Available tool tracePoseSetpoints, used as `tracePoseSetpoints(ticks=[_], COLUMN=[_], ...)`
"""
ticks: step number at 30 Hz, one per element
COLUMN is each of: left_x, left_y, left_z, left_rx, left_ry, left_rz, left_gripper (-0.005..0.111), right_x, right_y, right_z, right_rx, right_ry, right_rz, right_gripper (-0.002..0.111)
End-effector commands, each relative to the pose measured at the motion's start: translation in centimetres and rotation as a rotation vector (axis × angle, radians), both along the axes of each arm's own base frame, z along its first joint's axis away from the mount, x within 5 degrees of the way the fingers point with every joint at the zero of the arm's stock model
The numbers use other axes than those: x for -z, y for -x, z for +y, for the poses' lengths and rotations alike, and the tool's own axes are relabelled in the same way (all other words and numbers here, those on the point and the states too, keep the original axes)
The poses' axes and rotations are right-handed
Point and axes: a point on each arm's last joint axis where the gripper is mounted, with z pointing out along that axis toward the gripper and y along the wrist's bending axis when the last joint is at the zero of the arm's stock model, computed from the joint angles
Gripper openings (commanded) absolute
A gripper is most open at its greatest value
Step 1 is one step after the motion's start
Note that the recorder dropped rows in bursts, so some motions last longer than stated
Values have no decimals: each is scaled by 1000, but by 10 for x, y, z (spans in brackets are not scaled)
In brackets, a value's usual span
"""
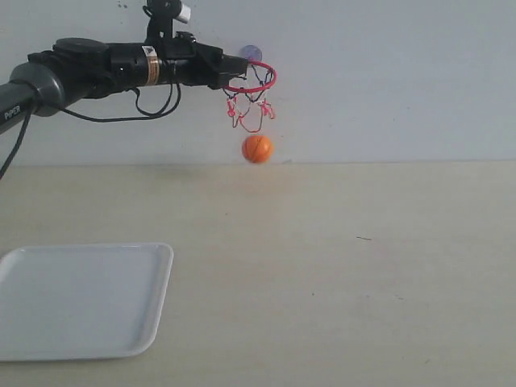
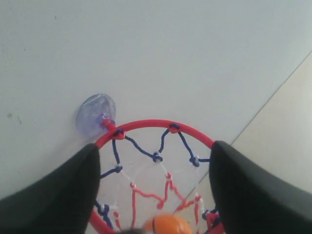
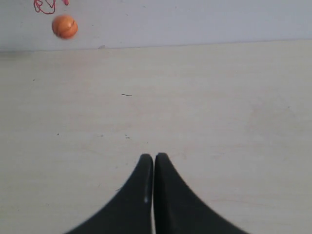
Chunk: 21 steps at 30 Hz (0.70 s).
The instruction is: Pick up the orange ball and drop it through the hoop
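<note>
The orange ball (image 1: 257,149) hangs in the air just below the hoop's net, above the table's far edge. It also shows through the net in the left wrist view as the orange ball (image 2: 166,225), and small in the right wrist view as the orange ball (image 3: 64,26). The hoop (image 1: 253,78), with a red ring (image 2: 156,124) and string net, sticks to the wall by a clear suction cup (image 2: 95,115). My left gripper (image 2: 155,151) is level with the ring, open, its fingers wide apart with nothing between them. My right gripper (image 3: 154,157) is shut above the bare table, far from the ball.
A white tray (image 1: 81,300) lies at the table's front left. The pale wall (image 1: 387,81) rises straight behind the table's far edge. The left arm (image 1: 89,68) stretches in from the left at hoop height.
</note>
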Motion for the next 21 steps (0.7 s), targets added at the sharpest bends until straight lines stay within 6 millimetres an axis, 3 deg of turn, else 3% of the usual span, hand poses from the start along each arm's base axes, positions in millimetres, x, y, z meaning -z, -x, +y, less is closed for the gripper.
tracePoseSetpoints(ticks=[1, 4, 9, 13, 14, 17, 21], left_x=[-15, -25, -55, -71, -70, -62, -58], left_y=[4, 5, 9, 13, 14, 37, 41], left_z=[-3, 1, 14, 37, 42, 71, 88], left_rx=[7, -5, -57, -42, -11, 295, 274], left_ry=[12, 14, 63, 137, 152, 163, 245], left_rz=[-27, -46, -63, 4, 39, 241, 413], left_gripper=[35, 4, 4, 4, 4, 4, 4], right_x=[-1, -1, -1, -1, -1, -1, -1], right_y=[0, 0, 0, 0, 0, 0, 0], right_z=[0, 0, 0, 0, 0, 0, 0], right_rx=[2, 2, 2, 2, 2, 2, 2], right_ry=[2, 2, 2, 2, 2, 2, 2], right_rz=[-8, -8, -8, -8, -8, -8, -8], right_gripper=[0, 0, 0, 0, 0, 0, 0])
